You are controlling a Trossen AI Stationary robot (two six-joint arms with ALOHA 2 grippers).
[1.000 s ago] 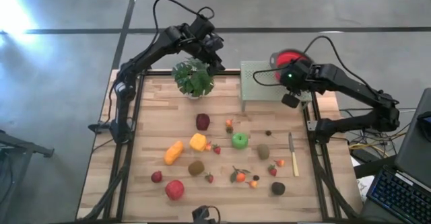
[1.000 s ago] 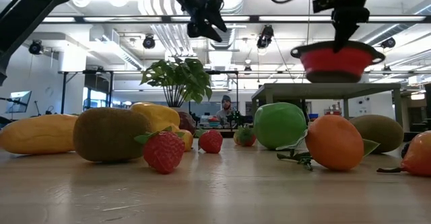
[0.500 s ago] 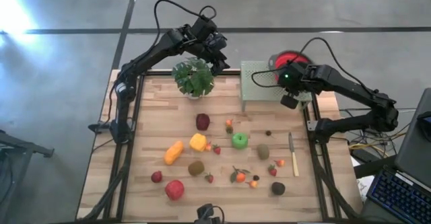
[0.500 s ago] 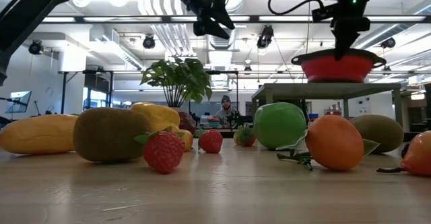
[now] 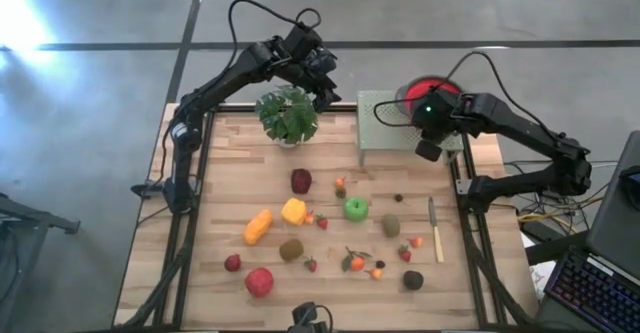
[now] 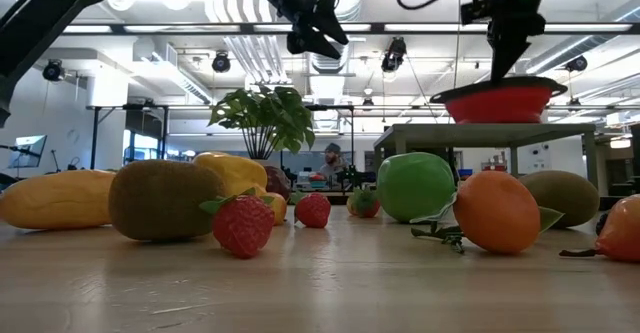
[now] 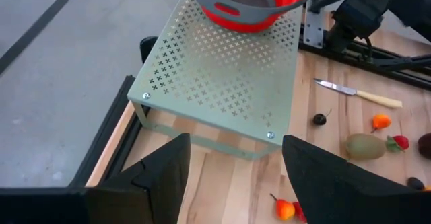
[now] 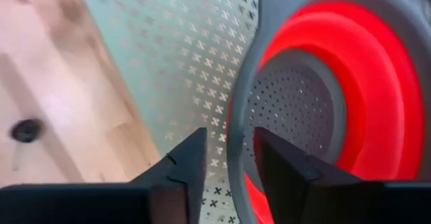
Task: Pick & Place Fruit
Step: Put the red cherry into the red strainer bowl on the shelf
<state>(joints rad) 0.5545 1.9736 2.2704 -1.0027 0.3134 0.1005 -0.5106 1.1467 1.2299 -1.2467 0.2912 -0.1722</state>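
Right gripper [image 8: 225, 160] fingers slightly parted astride the red colander's [image 8: 337, 89] grey rim

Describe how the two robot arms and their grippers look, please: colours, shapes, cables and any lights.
Both arms are black and built of slim jointed links. Loose black cables loop above each wrist. The left gripper has two broad, flat, dark fingers with angled tips. The right gripper has the same dark, blocky fingers. A small green light glows on the right arm's wrist.

Colander [image 5: 424, 90] on stand [image 5: 385, 128], behind fruit [image 5: 356, 209]
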